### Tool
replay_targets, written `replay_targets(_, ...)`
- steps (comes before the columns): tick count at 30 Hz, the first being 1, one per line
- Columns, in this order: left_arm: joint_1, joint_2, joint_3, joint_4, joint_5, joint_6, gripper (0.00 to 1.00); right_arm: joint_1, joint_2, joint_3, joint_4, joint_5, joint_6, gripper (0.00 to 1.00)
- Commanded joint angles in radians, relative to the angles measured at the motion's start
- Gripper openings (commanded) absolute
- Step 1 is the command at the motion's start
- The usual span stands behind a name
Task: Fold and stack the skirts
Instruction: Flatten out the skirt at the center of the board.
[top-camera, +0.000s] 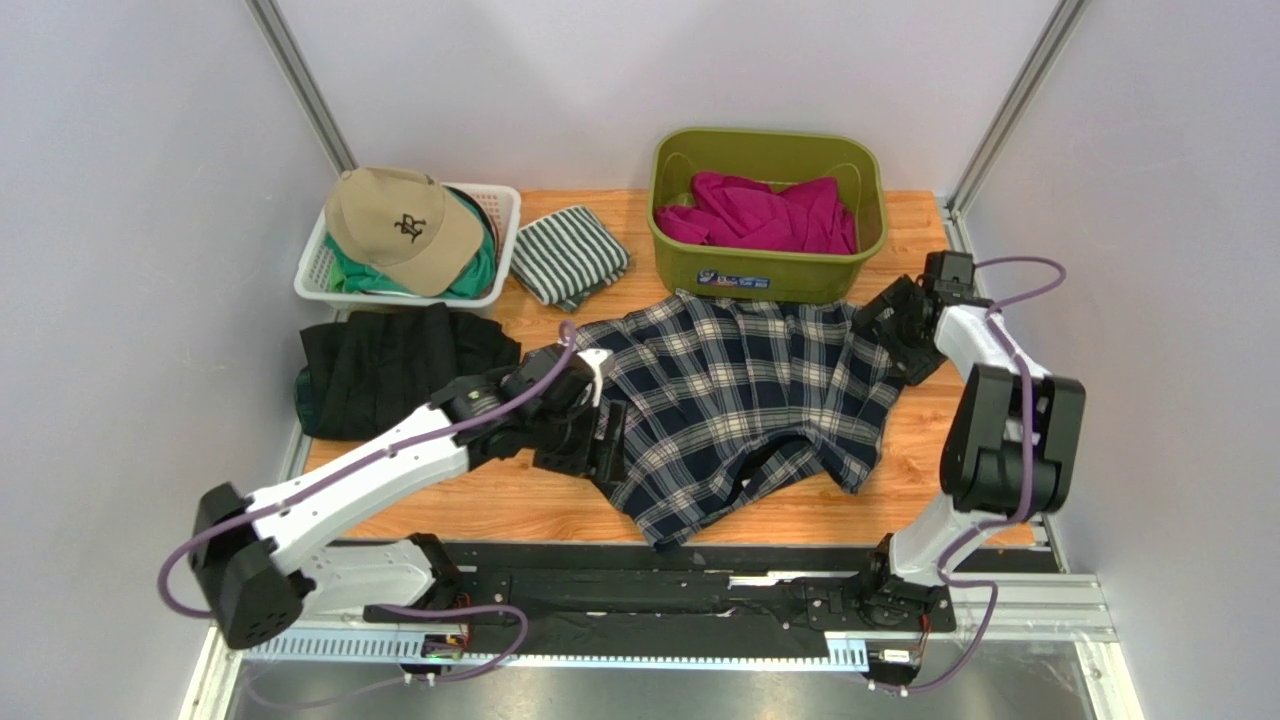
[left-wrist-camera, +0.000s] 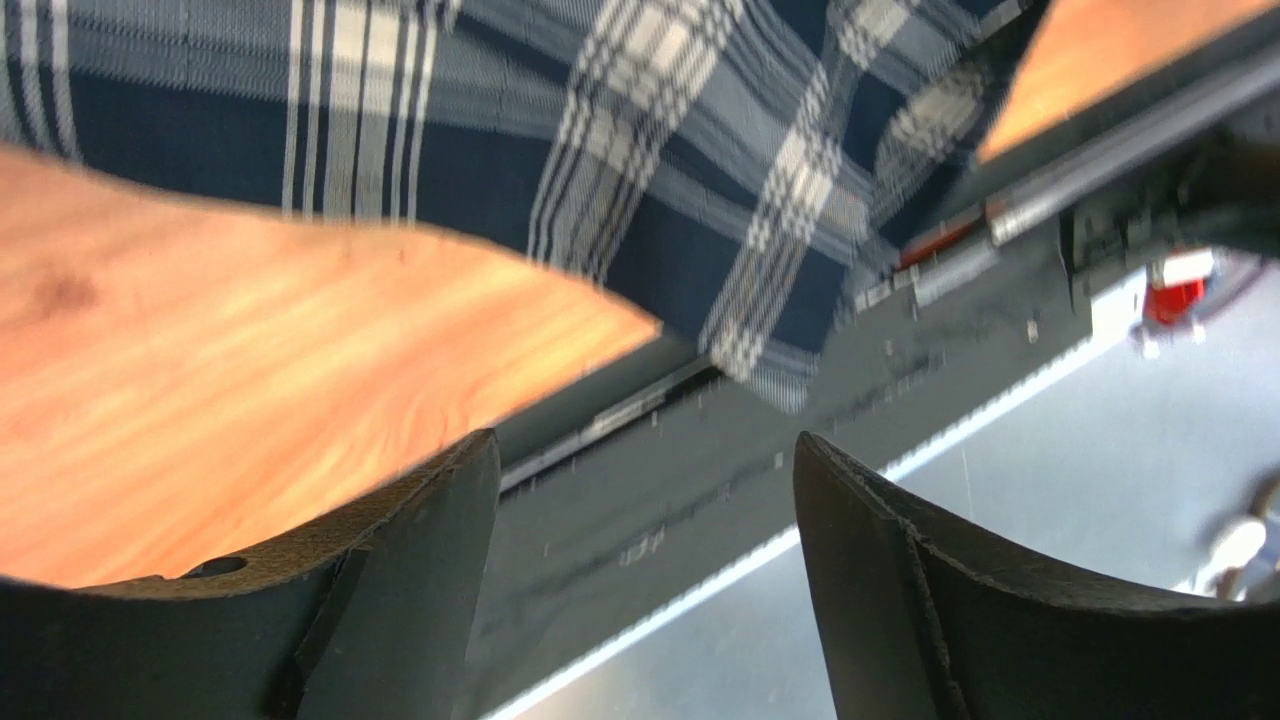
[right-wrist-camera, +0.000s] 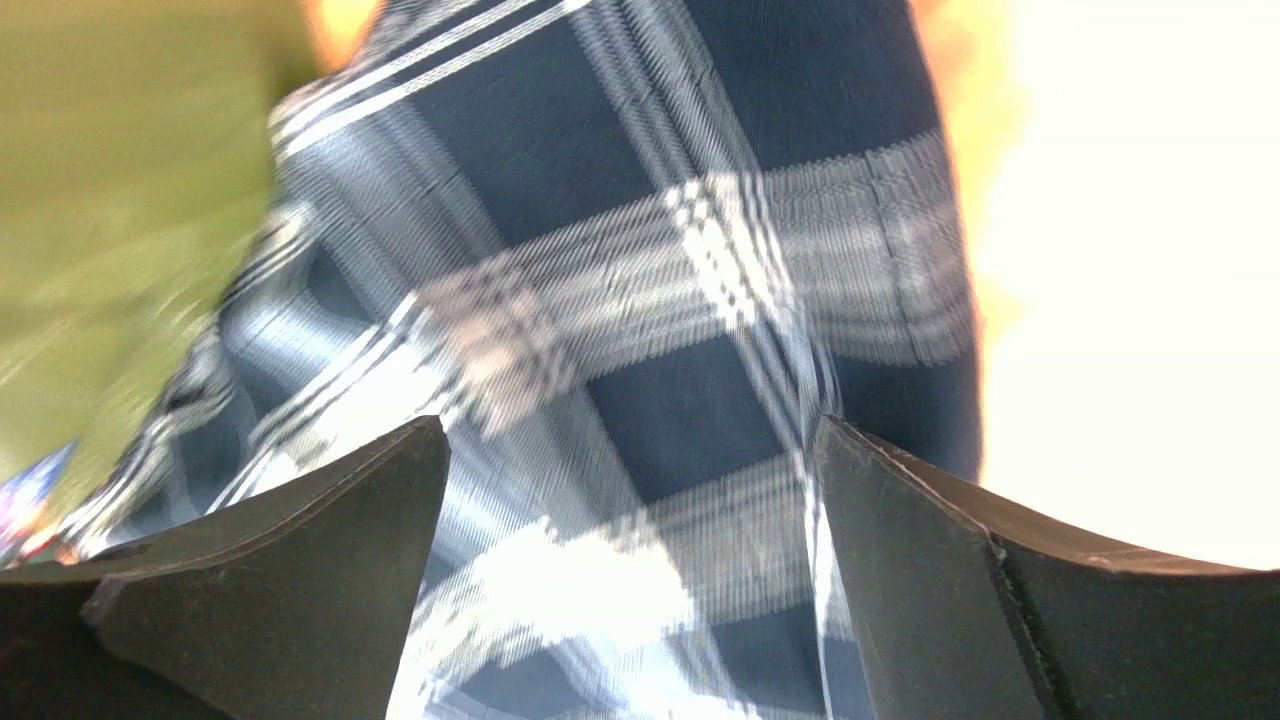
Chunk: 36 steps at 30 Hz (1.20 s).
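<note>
We see the navy-white-grey plaid skirt (top-camera: 736, 398) spread unfolded across the middle of the table (top-camera: 496, 503), one corner reaching the table's near edge at lower centre of the overhead view. The left end effector (top-camera: 606, 432) sits at the skirt's left edge, just left of centre; in its wrist view we find its jaws standing apart with nothing between them, bare wood at the left and the plaid hem across the top. The right end effector (top-camera: 879, 323) is at the skirt's upper right corner, beside the olive bin (top-camera: 766, 270); its wrist view is blurred, yet we make out both fingers spread wide, the plaid cloth lying beyond them rather than pinched.

At mid-left of the overhead view the black skirt (top-camera: 398, 360) lies folded on the table; a sliver of dark green cloth (top-camera: 308, 402) shows at its lower left edge, and we cannot tell more of it. The bin holds magenta cloth (top-camera: 766, 210) and carries a small blue-and-white label (top-camera: 732, 279) on its front wall, too small for us to read. In the upper left a white basket (top-camera: 508, 210) holds a tan cap (top-camera: 376, 218) over teal cloth (top-camera: 478, 278); the cap bears a dark emblem (top-camera: 409, 227) that we cannot decipher; a green-and-white striped folded cloth (top-camera: 568, 255) lies just right of the basket.
</note>
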<state>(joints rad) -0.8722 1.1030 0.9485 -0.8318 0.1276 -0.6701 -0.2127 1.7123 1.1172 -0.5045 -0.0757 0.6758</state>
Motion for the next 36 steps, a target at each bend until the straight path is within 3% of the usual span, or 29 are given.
replay_targets(1,0.007,0.127,0.007,0.229,0.021,-0.033,0.81,-0.007,-0.251,-0.011,-0.135,0.053,-0.050,0.98)
replay_targets(6,-0.005,0.291,-0.010,0.287,0.126,-0.020,0.81,-0.005,-0.495,-0.155,-0.256,0.120,-0.018,0.99)
replay_targets(9,-0.034,0.340,-0.037,0.301,0.115,-0.028,0.82,-0.007,-0.658,-0.314,-0.208,0.005,0.002,0.99)
replay_targets(12,-0.050,0.395,-0.069,0.397,0.127,-0.046,0.81,-0.007,-0.723,-0.442,-0.100,-0.164,0.007,0.99)
replay_targets(16,-0.048,0.478,-0.070,0.464,0.097,-0.071,0.77,0.004,-0.660,-0.444,-0.089,-0.286,-0.059,0.97)
replay_targets(22,0.034,0.552,-0.125,0.338,-0.074,-0.106,0.71,0.131,-0.612,-0.390,-0.092,-0.297,-0.084,0.97)
replay_targets(29,0.180,0.474,-0.205,0.344,-0.071,-0.094,0.71,0.326,-0.597,-0.444,-0.132,-0.274,-0.056,0.97)
replay_targets(36,0.190,0.359,-0.229,0.293,-0.028,-0.080,0.73,0.326,-0.585,-0.576,-0.118,-0.237,-0.016,0.97)
